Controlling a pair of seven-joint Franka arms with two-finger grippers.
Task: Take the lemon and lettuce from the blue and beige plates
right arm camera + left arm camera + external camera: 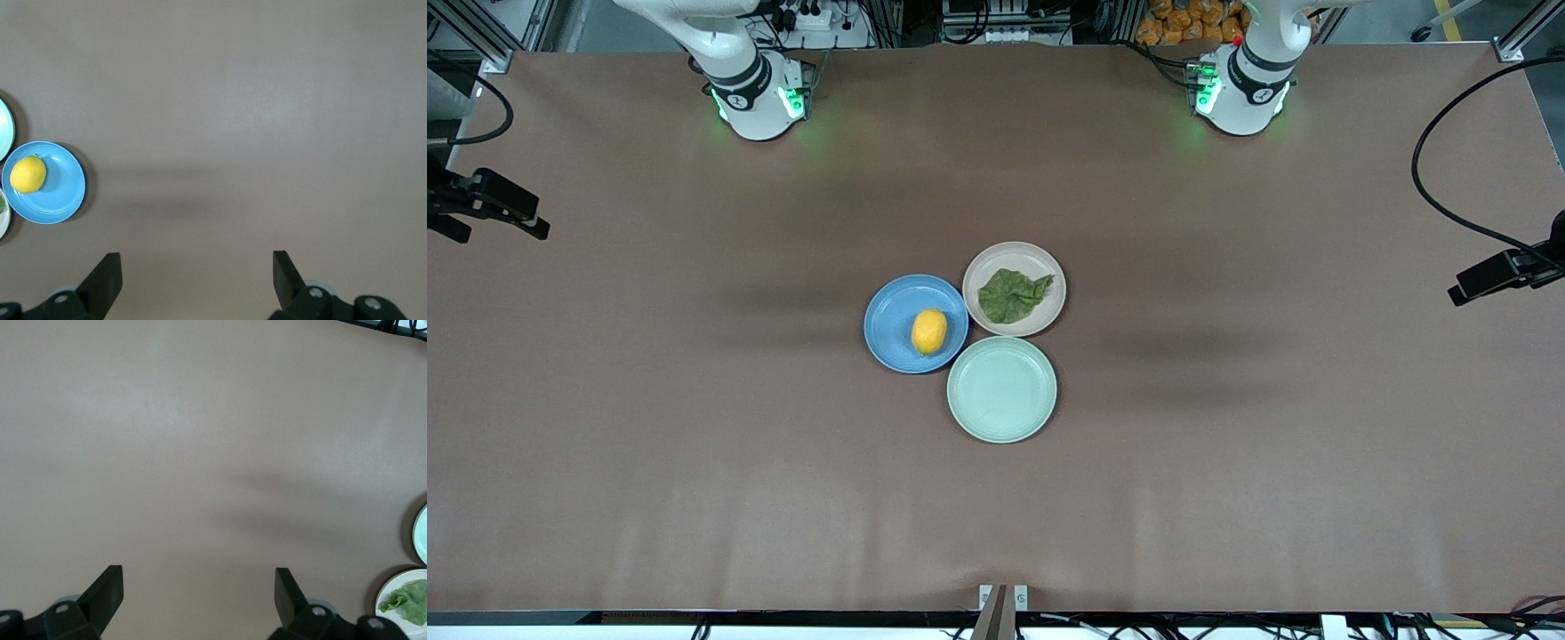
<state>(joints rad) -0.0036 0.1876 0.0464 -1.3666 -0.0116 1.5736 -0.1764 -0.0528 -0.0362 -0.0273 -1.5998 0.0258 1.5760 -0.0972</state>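
1. Three plates in one tight cluster at the middle of the table (605, 498): one blue, one beige, one mint-green. One lemon, one lettuce leaf, two arms.
2. Blue plate (894, 311) at the right arm's end of the cluster, with the lemon (929, 332) lying on it, off-center toward the mint-green plate. Same plate and fruit seen in the right wrist view.
3. Beige plate (1014, 258) farthest from the front camera, rim touching the blue plate's, with the lettuce (1014, 295) spread flat inside it.
4. Mint-green plate (1001, 389) nearest the front camera, just beside both others, nothing on it.
5. Right gripper (197, 283) up over bare table toward the right arm's end, well apart from the plates, fingers (107, 277) spread wide and grasping nothing. Waiting.
6. Left gripper (199, 600) likewise over bare table toward the left arm's end, fingers (110, 590) spread wide, nothing between them; only part of the beige plate with the lettuce and the edge of the mint-green plate in its wrist view.
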